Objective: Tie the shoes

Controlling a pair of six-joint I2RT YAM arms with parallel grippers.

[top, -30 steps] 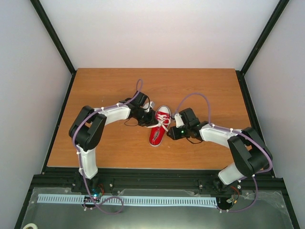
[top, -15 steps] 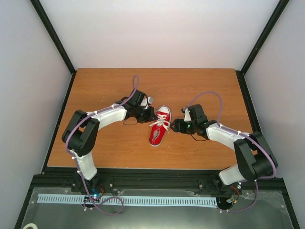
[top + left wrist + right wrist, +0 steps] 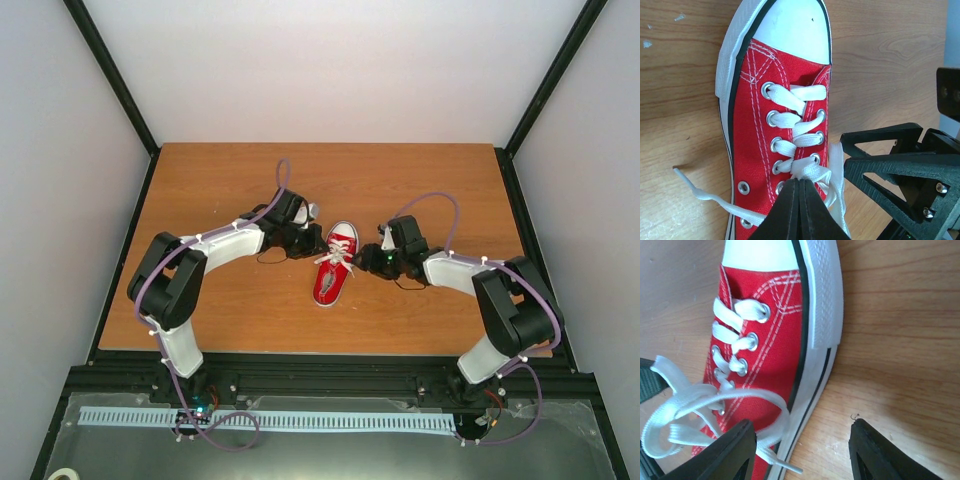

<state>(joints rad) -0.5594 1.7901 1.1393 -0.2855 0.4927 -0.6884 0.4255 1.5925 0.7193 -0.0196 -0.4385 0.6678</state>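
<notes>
Mid-knot: left gripper (image 3: 799,186) clamps the lace (image 3: 812,171) at the shoe (image 3: 747,130) crossing, right gripper (image 3: 800,450) stands open by the loop (image 3: 672,376), which it likely must catch and pull right.

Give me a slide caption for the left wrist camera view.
Left gripper pinches the white laces of the red sneaker; right gripper open alongside.

One red sneaker (image 3: 328,285) is counted, lying near the middle of the one wooden tabletop (image 3: 220,320). Two arms are counted at the near edge, the left arm (image 3: 215,245) and the right arm (image 3: 455,272). Two grippers are counted, the left gripper (image 3: 320,243) and the right gripper (image 3: 366,258), one on either side of the sneaker. Two purple cables (image 3: 283,175) are counted, one along each arm.
</notes>
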